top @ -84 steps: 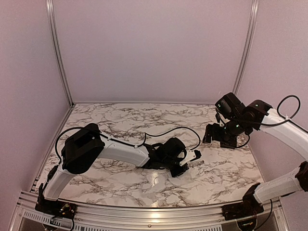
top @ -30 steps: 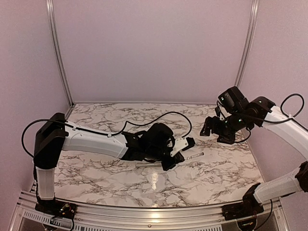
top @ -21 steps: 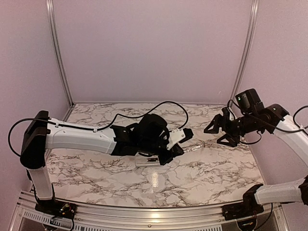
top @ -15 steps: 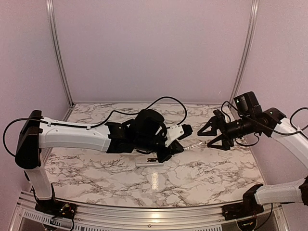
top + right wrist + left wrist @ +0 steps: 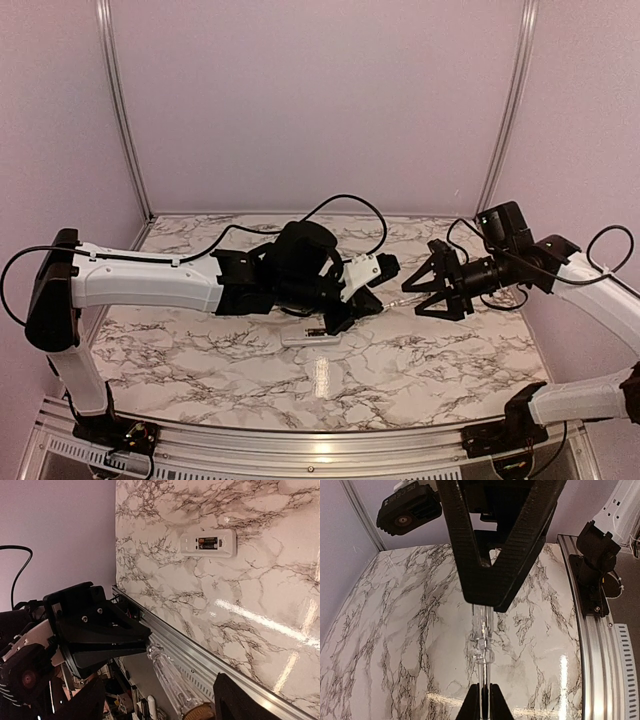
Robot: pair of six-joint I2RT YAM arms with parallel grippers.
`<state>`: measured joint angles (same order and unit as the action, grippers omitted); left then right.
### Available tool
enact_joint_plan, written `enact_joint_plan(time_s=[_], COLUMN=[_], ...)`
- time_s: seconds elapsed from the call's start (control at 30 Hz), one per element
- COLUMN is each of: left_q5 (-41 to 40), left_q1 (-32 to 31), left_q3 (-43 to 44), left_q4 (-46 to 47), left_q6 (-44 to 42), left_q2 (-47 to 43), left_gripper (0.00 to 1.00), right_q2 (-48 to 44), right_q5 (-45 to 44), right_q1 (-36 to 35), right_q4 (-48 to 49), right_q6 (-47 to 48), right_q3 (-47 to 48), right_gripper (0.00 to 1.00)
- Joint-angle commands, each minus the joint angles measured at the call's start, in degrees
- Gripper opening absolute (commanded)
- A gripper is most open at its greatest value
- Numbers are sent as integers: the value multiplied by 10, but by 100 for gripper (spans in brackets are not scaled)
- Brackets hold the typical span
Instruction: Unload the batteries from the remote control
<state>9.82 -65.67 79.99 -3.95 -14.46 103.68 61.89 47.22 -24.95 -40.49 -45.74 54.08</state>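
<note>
Left gripper (image 5: 483, 690) clamped on stick (image 5: 483, 645), held out in air. Right gripper (image 5: 420, 290) jaws gaped around stick's free end, not touching. Remote (image 5: 227, 544) lay on table (image 5: 450, 350) under left arm, batteries (image 5: 207, 543) seated in it. Best: centre stick between pads, close squarely before left lets go.

The table (image 5: 450, 360) shows a glossy marble-pattern top that mirrors the lights, edged by a rail (image 5: 591, 652) of dull silver metal. The remote control (image 5: 208, 543) is smooth white plastic with a soft sheen. The stick (image 5: 483, 640) is clear and glassy, and the left arm (image 5: 150, 285) pairs a smooth white shell with matt black housings.
</note>
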Motion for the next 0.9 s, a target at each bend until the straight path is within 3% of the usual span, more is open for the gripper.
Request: enact_joint_plan(time_s=[0.0, 0.27, 0.57, 0.8, 0.87], left_q5=[18, 24, 29, 27, 22], left_q1=[4, 4, 4, 4, 4], left_q3=[7, 9, 10, 13, 15], left_q4=[-7, 4, 10, 10, 10], left_q6=[-8, -7, -11, -14, -15], left_q2=[-16, -13, -7, -2, -2], left_gripper=[0, 0, 0, 0, 0], right_q2=[16, 33, 43, 46, 45], right_q5=[13, 12, 19, 21, 21], right_q1=[2, 3, 3, 2, 2], right_q4=[46, 72, 66, 56, 52], right_q6=[-13, -22, -13, -8, -6], right_q3=[-10, -13, -12, -2, 3], right_gripper=[71, 57, 29, 2, 0])
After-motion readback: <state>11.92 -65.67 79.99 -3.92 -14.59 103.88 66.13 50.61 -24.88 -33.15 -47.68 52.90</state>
